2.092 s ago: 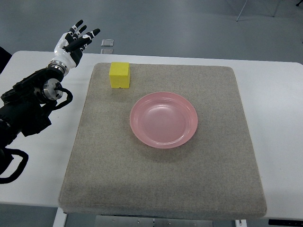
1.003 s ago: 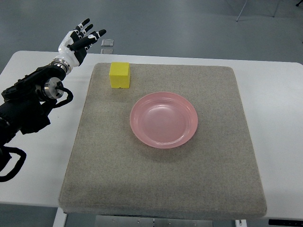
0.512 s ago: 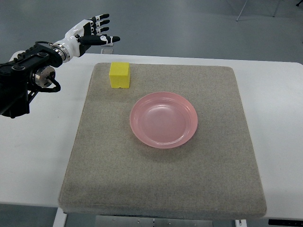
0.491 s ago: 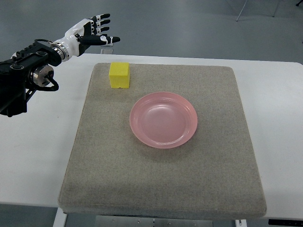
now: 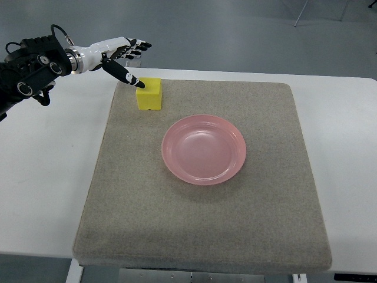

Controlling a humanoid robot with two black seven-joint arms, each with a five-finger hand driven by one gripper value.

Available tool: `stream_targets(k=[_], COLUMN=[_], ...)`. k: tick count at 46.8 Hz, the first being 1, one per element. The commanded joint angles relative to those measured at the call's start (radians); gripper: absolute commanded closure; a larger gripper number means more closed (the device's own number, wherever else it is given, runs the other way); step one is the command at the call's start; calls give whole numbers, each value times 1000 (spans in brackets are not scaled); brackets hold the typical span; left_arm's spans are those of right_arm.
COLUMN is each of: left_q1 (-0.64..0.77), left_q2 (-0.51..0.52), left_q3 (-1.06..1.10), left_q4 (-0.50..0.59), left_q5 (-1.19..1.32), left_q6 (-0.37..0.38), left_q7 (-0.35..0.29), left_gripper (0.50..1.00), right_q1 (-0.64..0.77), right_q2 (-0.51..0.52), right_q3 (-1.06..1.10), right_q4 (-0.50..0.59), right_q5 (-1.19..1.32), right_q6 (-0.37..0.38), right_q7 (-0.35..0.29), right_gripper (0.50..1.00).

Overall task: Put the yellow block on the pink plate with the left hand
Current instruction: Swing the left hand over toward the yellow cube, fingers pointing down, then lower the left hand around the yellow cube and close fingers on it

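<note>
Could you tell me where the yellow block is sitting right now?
In the top view, the yellow block sits near the far left corner of the grey mat, apart from the pink plate, with the open left hand reaching over it.

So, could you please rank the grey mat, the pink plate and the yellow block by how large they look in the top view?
1. grey mat, by far the largest
2. pink plate, lying on the mat
3. yellow block, smallest, near the mat's far left corner
</note>
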Motion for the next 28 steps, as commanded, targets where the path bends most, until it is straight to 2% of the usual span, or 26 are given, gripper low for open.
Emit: stream_targets(k=[1,11,28], left_q1=[-25,-68,-55], left_q2=[11,3,-35], left_q3=[8,71,80], left_q4=[-22,-45,-44], left_q5=[74,201,373], left_q6=[0,-16,-12], left_q7=[-1,-5,-11], left_gripper=[521,521,525], right_q1=[0,0,0], right_q2=[0,0,0], right_q3=[0,0,0], right_q4=[0,0,0], right_q5=[0,0,0], right_q6=[0,0,0], right_q7=[0,0,0], right_gripper=[576,576,576])
